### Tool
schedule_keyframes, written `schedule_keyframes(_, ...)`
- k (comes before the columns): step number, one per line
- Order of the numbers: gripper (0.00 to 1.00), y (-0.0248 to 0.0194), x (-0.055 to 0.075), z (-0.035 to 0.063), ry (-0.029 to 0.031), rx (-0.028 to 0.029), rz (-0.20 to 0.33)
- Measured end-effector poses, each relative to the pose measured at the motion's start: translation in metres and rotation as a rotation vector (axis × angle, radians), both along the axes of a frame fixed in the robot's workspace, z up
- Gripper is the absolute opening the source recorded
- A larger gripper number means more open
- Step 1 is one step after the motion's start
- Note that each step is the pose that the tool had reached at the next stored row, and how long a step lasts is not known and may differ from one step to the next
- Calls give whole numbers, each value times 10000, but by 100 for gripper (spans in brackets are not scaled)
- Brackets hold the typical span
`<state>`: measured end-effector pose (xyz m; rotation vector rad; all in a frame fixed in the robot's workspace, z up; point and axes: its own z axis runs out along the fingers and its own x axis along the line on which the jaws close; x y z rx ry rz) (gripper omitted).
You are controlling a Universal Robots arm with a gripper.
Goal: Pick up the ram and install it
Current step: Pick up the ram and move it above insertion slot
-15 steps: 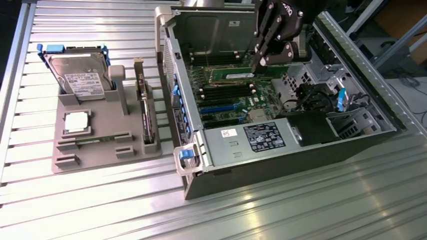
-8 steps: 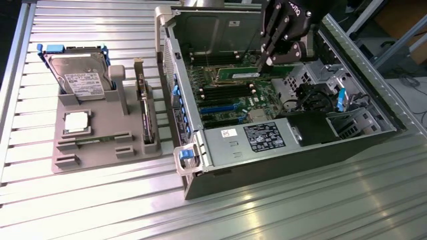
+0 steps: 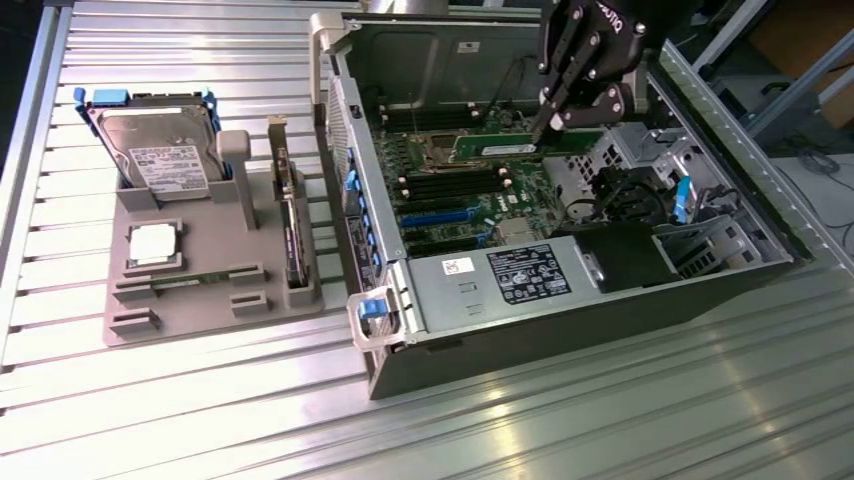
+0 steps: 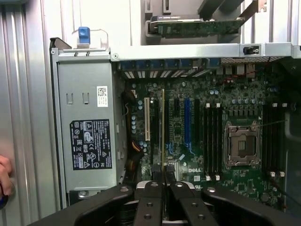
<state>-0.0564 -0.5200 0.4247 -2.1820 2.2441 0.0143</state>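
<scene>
1. The gripper (image 3: 547, 125) reaches down into the open computer case (image 3: 574, 340), with its black fingers (image 4: 150, 197) closed on the ram (image 3: 501, 148).
2. The ram, a thin green stick, is pinched part way along its length. In the exterior view most of it extends from the fingertips towards that view's left, over the motherboard (image 3: 467, 215).
3. In that view the stick lies across the area of the processor socket (image 3: 434, 150), just above the row of black memory slots (image 3: 461, 187). Whether it touches the board or a slot cannot be told.
4. In the wrist view the ram (image 4: 163, 132) is seen edge-on as a narrow line running away from the gripper (image 4: 163, 181), parallel to the long slots on the motherboard (image 4: 197, 155).
5. The processor socket (image 4: 241, 143) and memory slots (image 4: 211, 141) sit to one side of that line, and the power supply (image 4: 87, 141) with its black label sits on the other.
6. In the exterior view the power supply (image 3: 514, 275) fills the near end of the case.
7. A grey holder (image 3: 180, 305) lies on the slatted metal table (image 3: 601, 430), at the exterior view's left of the case. It carries a hard drive (image 3: 160, 160), a square silver processor chip (image 3: 154, 243) and an upright expansion card (image 3: 291, 215).
8. Part of a person's hand (image 4: 3, 176) shows at the wrist picture's edge, outside the case and beside the power supply.
</scene>
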Motion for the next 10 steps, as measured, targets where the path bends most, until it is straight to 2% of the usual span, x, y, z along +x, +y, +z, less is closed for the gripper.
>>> schedule_keyframes(10, 12, 0, 170, -1, 0, 0, 0)
